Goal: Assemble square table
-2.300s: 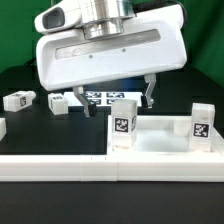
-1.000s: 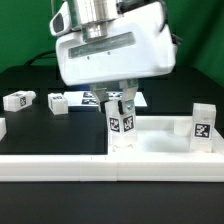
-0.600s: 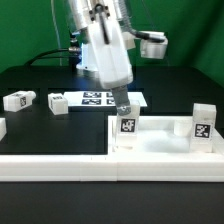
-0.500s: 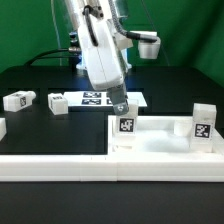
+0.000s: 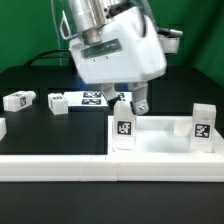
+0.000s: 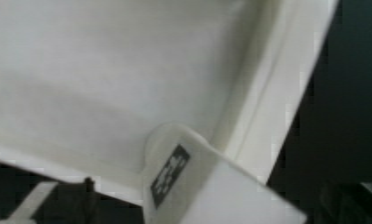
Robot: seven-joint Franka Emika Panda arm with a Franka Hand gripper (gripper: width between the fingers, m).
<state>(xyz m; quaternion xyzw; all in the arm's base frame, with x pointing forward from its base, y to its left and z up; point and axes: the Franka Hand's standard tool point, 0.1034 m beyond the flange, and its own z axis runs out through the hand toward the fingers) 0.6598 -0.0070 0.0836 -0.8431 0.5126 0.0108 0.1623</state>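
Note:
The square table's white top (image 5: 160,142) lies at the front, toward the exterior view's right. One white tagged leg (image 5: 122,129) stands upright in the corner at that view's left, and a second leg (image 5: 201,122) stands in the corner at its right. My gripper (image 5: 127,104) hangs just above and around the first leg's upper end. It is open, with a gap on each side of the leg. The wrist view shows this leg (image 6: 204,178) close up between the jaws, with the top's raised rim (image 6: 281,80) beside it.
Two loose legs (image 5: 18,100) (image 5: 59,103) lie on the black table at the exterior view's left. The marker board (image 5: 98,97) lies behind the gripper. A long white bar (image 5: 55,166) edges the front of the black surface.
The gripper held the leg at the top's corner and turned with it. Now its jaws have opened and let go, and the hand has swung round. The leg still stands upright.

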